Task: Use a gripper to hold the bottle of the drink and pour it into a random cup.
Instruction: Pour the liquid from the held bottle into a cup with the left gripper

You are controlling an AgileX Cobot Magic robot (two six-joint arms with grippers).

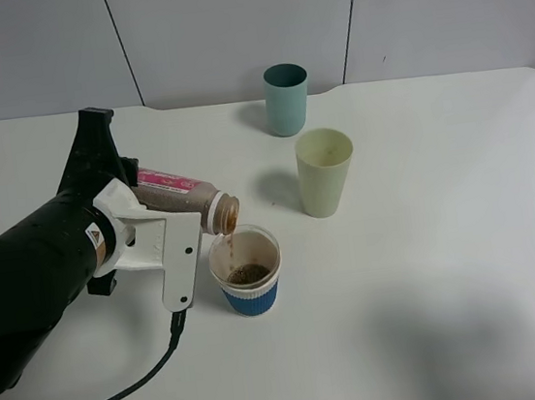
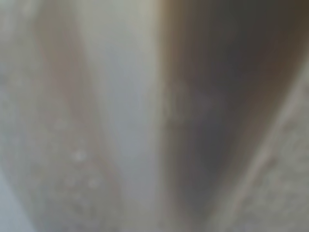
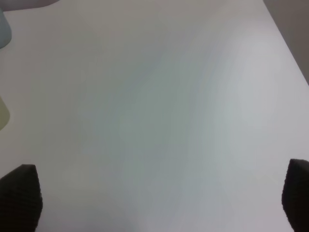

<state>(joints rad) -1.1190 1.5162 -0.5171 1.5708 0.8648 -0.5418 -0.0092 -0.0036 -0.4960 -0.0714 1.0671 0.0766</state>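
Brown drink is running right now: a thin stream drops from the wide, stained neck of the small translucent plastic bottle [image 1: 184, 195], white-and-pink label facing up, into the short paper cup [image 1: 249, 285] with the white rim and blue ribbed sleeve. The left gripper [image 1: 153, 224], a white plastic jaw piece on a bulky black body, has its fingers clenched around the bottle's body. It holds the bottle tipped nearly flat, mouth a touch low, which looks meant to let the liquid trickle rather than gush. The mouth hangs just above the cup's rim at about 11 o'clock, so the stream lands inside, where a dark pool sits on the brown-stained bottom. The left wrist view is a smear of cream and brown, too close to read.

From the blue cup, the tall pale green cup [image 1: 326, 171] stands at 2 o'clock and the smooth teal cup [image 1: 286, 98] at 1 o'clock, both apart from the pour. The right gripper [image 3: 159, 203] hangs over bare white desk [image 1: 432, 268], its ribbed black fingers [image 3: 21, 195] spread wide, grasping nothing. A black cable [image 1: 125, 393] trails at 7 o'clock.
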